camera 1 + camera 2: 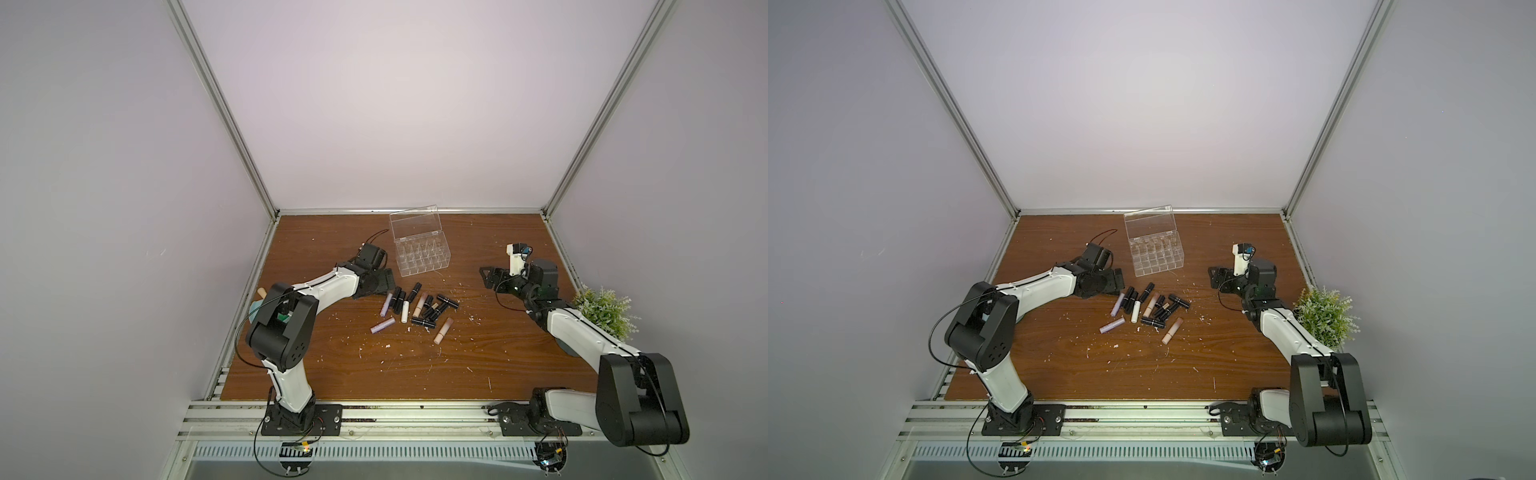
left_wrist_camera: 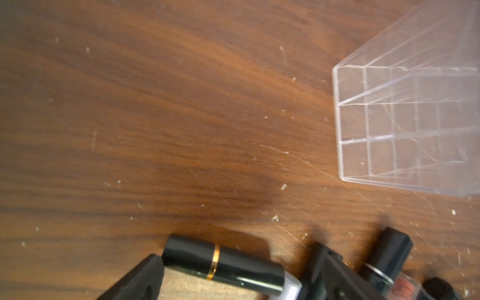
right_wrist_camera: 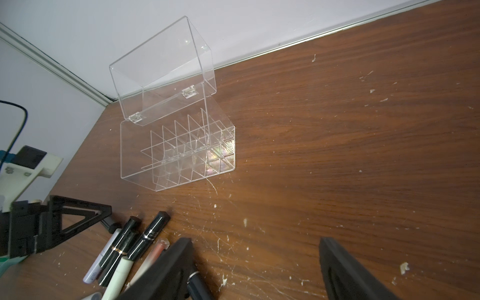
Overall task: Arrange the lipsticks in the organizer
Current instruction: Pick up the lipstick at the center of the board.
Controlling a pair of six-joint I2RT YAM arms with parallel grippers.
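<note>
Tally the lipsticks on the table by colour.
Black lipsticks: about 7, some overlapping in the pile
Lavender lipsticks: 2
Beige-pink lipsticks: at least 2
White lipstick: 1
Total: about 12, none yet in the organizer

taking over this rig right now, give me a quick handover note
Left end effector: open, low at the edge of the pile; a black gold-banded lipstick lies between its jaws and does not look clamped.
Right end effector: open and empty, beside the pile.
Organizer: at the back of the table, lid up, compartments look empty.
Lipsticks: all loose in a pile on the table in front of the organizer.
Done: nothing placed.
Left: every lipstick goes in.
</note>
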